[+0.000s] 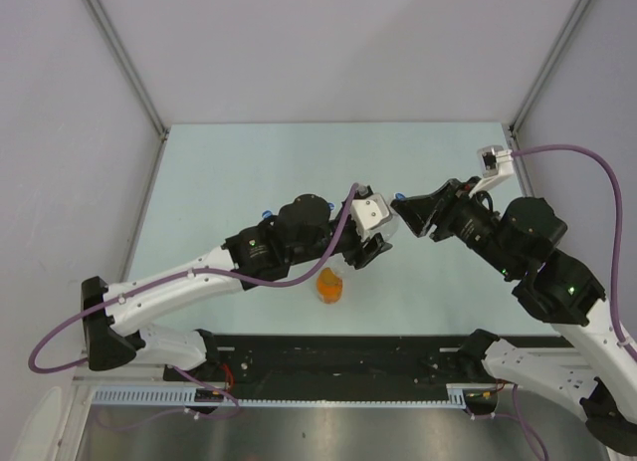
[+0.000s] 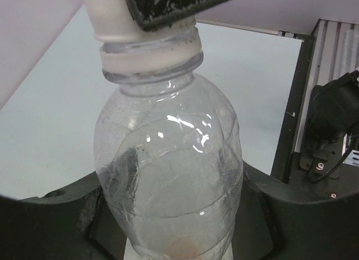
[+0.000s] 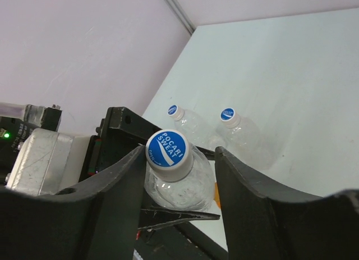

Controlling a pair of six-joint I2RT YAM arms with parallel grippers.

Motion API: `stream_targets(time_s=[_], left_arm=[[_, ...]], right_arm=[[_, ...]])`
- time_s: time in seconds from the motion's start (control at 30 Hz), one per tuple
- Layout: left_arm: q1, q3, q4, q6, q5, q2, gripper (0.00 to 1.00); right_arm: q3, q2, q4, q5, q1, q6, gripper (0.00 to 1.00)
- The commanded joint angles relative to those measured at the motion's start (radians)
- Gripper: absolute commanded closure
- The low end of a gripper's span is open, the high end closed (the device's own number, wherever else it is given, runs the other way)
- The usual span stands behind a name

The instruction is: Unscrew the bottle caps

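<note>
Blue with white lettering, the cap (image 3: 169, 147) sits between the fingers of the right gripper (image 3: 179, 159), whose jaws stand open around it. The finger at nine o'clock is at the cap's edge, possibly touching; the one at three o'clock is clear of it. The cap tops a clear bottle (image 2: 168, 176), which the left gripper (image 2: 171, 220) clamps by its body over the table (image 3: 303, 91). Two more clear bottles (image 3: 249, 142), blue-capped, stand on the table at one o'clock of the held cap. An orange bottle (image 1: 330, 285) sits at seven o'clock of the meeting grippers.
</note>
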Motion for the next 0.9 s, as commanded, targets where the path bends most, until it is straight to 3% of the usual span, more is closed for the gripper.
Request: stream_targets(time_s=[0.0,0.13,0.43,0.53,0.87], left_arm=[[-0.013,-0.002,0.022,0.018,-0.002,-0.023,1.0],[-0.018,-0.003,0.019,0.02,-0.005,-0.02,1.0],[-0.018,-0.009,0.02,0.023,0.057,-0.038,1.0],[-0.015,-0.029,0.04,0.015,0.166,-0.066,1.0],[0.051,-0.08,0.179,-0.141,0.803,-0.152,1.0]], right_arm=[[0.019,0.005,0.046,0.005,-0.002,-0.005,0.47],[0.016,0.011,0.051,-0.004,-0.002,-0.005,0.54],[0.006,0.001,0.052,-0.07,-0.002,-0.065,0.91],[0.003,-0.019,0.065,-0.142,-0.003,-0.109,1.0],[0.001,-0.11,0.118,-0.397,-0.013,-0.304,1.0]])
